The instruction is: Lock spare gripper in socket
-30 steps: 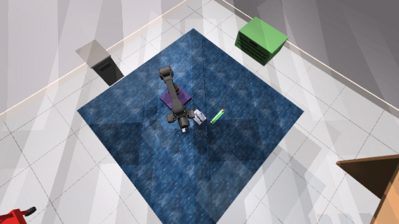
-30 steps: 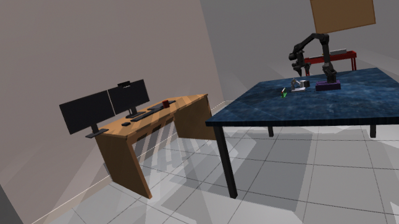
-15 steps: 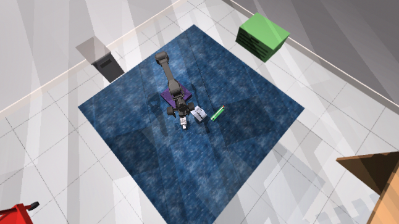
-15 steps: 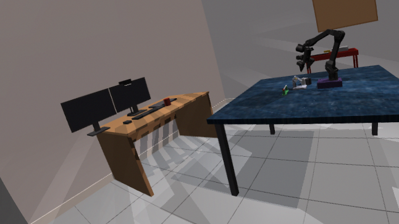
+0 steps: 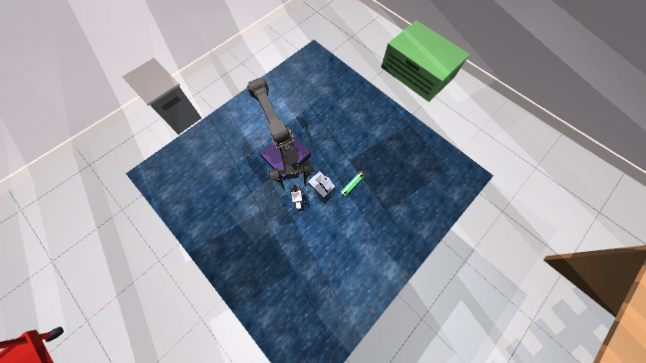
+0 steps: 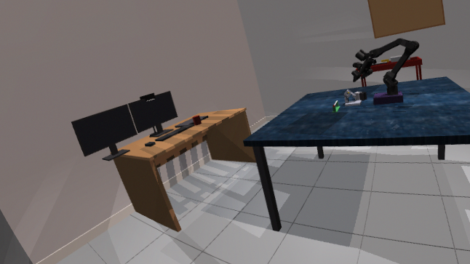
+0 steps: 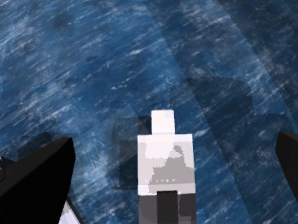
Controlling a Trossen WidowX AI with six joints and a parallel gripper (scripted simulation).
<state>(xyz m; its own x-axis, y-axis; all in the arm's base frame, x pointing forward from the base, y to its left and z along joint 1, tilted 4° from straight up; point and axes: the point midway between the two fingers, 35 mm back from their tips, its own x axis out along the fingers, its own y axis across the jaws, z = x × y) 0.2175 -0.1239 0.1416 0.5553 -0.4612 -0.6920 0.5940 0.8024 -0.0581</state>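
From here the spare gripper (image 5: 296, 197) (image 6: 359, 96) (image 7: 181, 145) lies on the blue table (image 5: 320, 269) (image 6: 364, 126) (image 7: 75, 65), beside the grey mount (image 5: 321, 185) (image 6: 352, 103) (image 7: 69, 215), its long axis running outward from the purple base (image 5: 270, 154) (image 6: 379, 99): dark end toward the base, narrow white stub pointing away. The arm's hand (image 5: 294, 186) (image 6: 356, 76) (image 7: 181, 145) is above the table, fingers spread, grasping nothing

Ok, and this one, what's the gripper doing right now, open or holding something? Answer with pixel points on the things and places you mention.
Gripper (image 5: 294, 186) (image 6: 354, 76) (image 7: 181, 145): open, fingers wide apart, nothing between them.
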